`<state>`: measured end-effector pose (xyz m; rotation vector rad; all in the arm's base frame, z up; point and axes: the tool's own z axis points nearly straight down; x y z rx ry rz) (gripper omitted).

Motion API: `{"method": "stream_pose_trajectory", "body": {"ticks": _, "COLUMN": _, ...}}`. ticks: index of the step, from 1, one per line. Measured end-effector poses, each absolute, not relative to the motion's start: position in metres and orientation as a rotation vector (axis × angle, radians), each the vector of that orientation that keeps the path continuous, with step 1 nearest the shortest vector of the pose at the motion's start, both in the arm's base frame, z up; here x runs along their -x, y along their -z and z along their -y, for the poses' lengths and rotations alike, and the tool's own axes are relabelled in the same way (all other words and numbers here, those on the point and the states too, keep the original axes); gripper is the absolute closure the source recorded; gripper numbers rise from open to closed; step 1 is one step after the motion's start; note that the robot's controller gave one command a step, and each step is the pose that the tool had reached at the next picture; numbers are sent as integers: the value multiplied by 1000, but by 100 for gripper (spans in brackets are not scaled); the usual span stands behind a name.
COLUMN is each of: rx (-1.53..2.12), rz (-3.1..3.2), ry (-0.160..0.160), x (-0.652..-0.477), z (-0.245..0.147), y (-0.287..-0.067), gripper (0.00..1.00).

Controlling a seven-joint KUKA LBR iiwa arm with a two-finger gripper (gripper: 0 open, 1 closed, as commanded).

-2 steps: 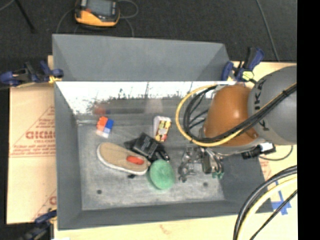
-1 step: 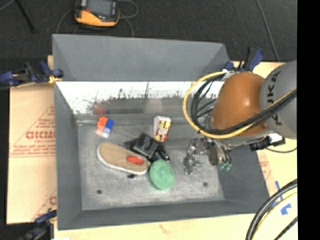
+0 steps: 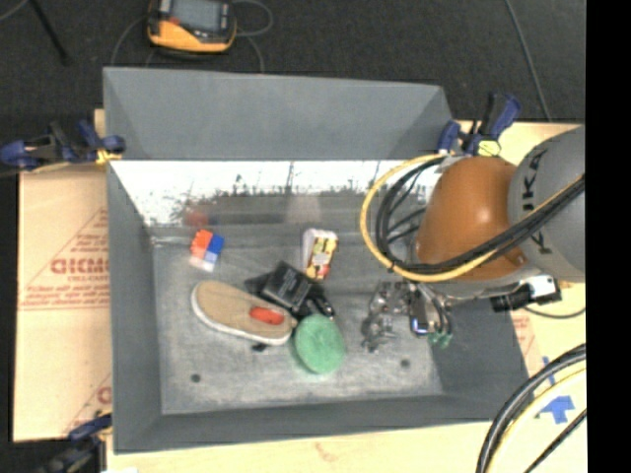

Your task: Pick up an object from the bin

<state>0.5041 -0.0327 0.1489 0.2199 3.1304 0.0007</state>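
A grey metal bin (image 3: pixel 276 116) was seen from above, with the robot arm reaching in from 3 o'clock. An orange cover (image 3: pixel 471 215) capped the wrist, with looped cables (image 3: pixel 380 215) around it. The gripper (image 3: pixel 378 325) hung low over bare bin floor at about 4 o'clock from the bin's centre; whether it was apart or together could not be told.

Nearest to it, at its 9 o'clock and just beside it, lay a round green lump (image 3: pixel 317 346). Touching the lump at its 10 o'clock was a beige shoe-shaped sole (image 3: pixel 225 308) carrying a small red piece (image 3: pixel 266 314). A black angular object (image 3: pixel 284 285) lay against the sole's upper edge. At 12 o'clock from the black object was a small white, yellow and red packet (image 3: pixel 319 252). A small blue, orange and white block (image 3: pixel 205 248) lay apart at 10 o'clock in the bin.
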Motion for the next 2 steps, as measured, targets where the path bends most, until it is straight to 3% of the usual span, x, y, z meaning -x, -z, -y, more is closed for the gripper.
{"method": "stream_pose_trajectory", "body": {"ticks": 1, "rx": -234, "rz": -3130, "ry": -1, "x": -502, "z": 34, "y": -146, "gripper": 100}}
{"method": "stream_pose_trajectory", "body": {"ticks": 2, "rx": -169, "rz": -3132, "ry": 1, "x": -480, "z": 19, "y": -100, "gripper": 100}}
